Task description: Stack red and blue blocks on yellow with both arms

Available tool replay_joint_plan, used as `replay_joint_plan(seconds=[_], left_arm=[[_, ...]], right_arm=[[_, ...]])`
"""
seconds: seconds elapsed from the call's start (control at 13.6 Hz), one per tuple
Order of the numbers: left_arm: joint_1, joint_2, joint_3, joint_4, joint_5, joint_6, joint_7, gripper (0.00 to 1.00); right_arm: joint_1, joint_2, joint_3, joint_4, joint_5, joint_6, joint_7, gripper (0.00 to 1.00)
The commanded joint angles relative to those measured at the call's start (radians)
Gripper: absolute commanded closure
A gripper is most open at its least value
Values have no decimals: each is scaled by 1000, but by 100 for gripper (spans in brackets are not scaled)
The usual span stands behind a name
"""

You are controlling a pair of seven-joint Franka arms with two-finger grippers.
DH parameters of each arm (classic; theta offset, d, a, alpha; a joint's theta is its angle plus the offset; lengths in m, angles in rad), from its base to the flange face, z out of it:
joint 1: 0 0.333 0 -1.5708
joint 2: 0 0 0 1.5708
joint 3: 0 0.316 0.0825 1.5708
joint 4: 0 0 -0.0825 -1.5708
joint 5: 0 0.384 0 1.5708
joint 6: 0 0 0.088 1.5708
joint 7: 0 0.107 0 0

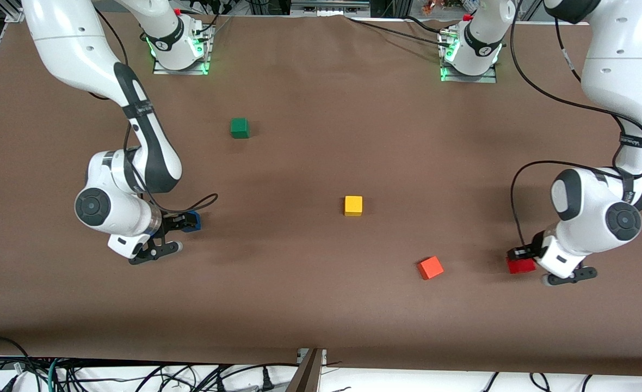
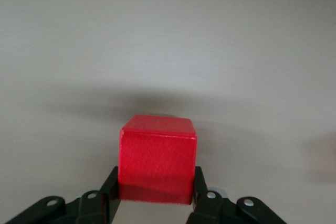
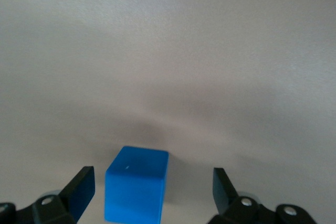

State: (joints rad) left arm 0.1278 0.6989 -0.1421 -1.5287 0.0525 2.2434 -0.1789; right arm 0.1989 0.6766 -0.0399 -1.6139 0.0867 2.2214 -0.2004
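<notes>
The red block (image 1: 519, 265) sits at the lower right of the front view, pinched between the left gripper's (image 1: 523, 259) fingers. At lower left, the blue block (image 1: 192, 222) stands between the right gripper's (image 1: 187, 221) wide-spread fingers, untouched. The yellow block (image 1: 353, 206) lies mid-frame, an orange block (image 1: 430, 268) lower, a green block (image 1: 239, 128) higher.

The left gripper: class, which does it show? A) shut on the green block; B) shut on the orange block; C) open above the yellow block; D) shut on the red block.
D: in the left wrist view the left gripper has both fingers pressed against the sides of the red block.
</notes>
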Motion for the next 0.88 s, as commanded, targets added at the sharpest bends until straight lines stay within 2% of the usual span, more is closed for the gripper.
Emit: replay_joint_plan(seconds=[0.0,0.15,0.29,0.59,0.66,0.81], left_arm=[[-169,-62,12,45,-13,-154,-69,100],[-291,-71,12,61,-14,-174,-164,100],[-399,-73,10,62,-17,-176,-261,100],[-604,-61,13,53,-17,-173,-339,97],[-634,-49,13,53,-17,-165,-382,97],[-665,-42,13,48,-16,-162,-392,95]], right_arm=[[1,-3,8,-50,21,69,-22,2],[-1,-3,14,-63,22,78,-21,6],[-1,-3,14,-66,27,77,-22,15],[-6,-15,14,-72,27,57,-21,55],[-6,-29,14,-61,28,23,-17,61],[-7,-58,9,0,83,-93,-13,61]])
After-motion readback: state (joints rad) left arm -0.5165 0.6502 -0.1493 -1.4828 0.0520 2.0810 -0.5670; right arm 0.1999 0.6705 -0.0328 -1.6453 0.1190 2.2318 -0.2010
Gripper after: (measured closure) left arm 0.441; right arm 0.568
